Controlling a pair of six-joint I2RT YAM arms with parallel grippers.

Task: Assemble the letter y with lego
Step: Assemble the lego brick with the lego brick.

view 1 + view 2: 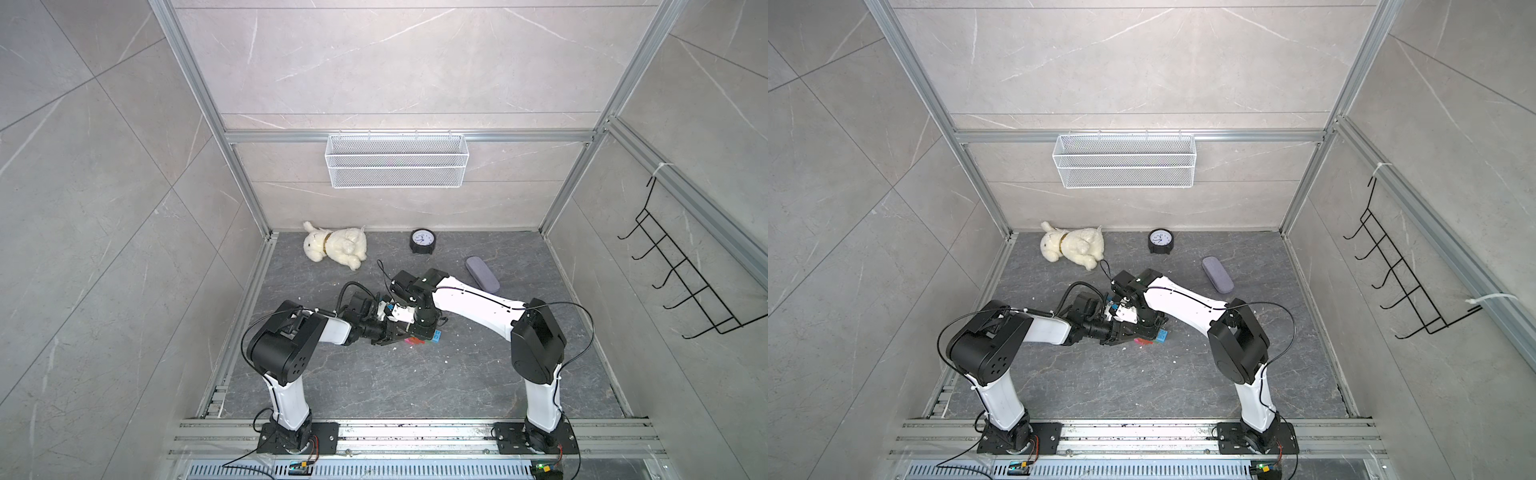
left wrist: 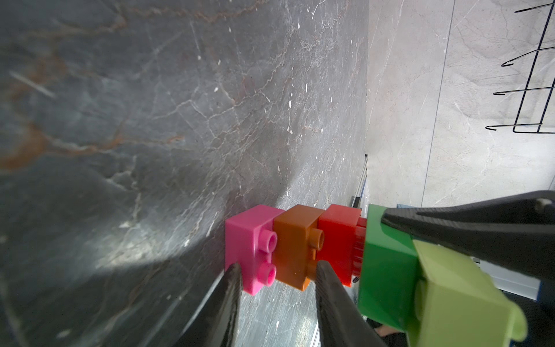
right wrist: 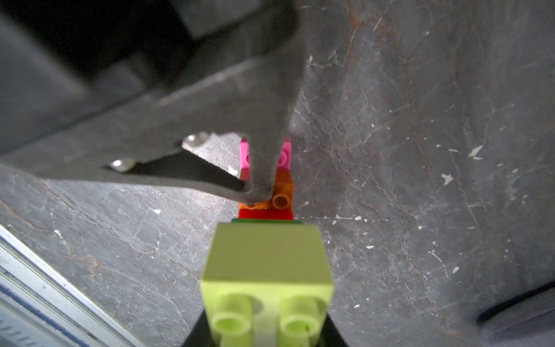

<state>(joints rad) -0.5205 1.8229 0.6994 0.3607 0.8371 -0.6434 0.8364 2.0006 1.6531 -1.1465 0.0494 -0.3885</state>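
On table, bricks: I count six, one each: pink brick (image 2: 249, 249), orange brick (image 2: 295, 243), red brick (image 2: 338, 240), long green brick (image 2: 387, 270), yellow-green brick (image 2: 459, 297), blue brick (image 1: 435, 336).
Other items: one plush dog (image 1: 334, 247) at 11 o'clock from table (image 1: 374, 386) centre, one clock (image 1: 423, 241) at 12, one grey case (image 1: 482, 274) at 2.
Containers: one white mesh basket (image 1: 397, 160) hung on the back wall at 12, well apart from the bricks. The case is closed, so its inside is hidden from me.
Wall rack: one black hook rack (image 1: 681, 270) at 3 o'clock.
Letter y (image 2: 345, 258): at table centre, between the claws. Pink, orange, red and green are joined in a row, with yellow-green on green's end. Blue pokes out at 3 o'clock of the claws in both top views. I can't tell whether it touches the table.
Left claw (image 2: 277, 266): closed narrow on the stem, with one finger at pink's outer face and the other at the orange-red seam.
Right claw (image 3: 265, 333): clamped on the yellow-green brick, a finger on each side.
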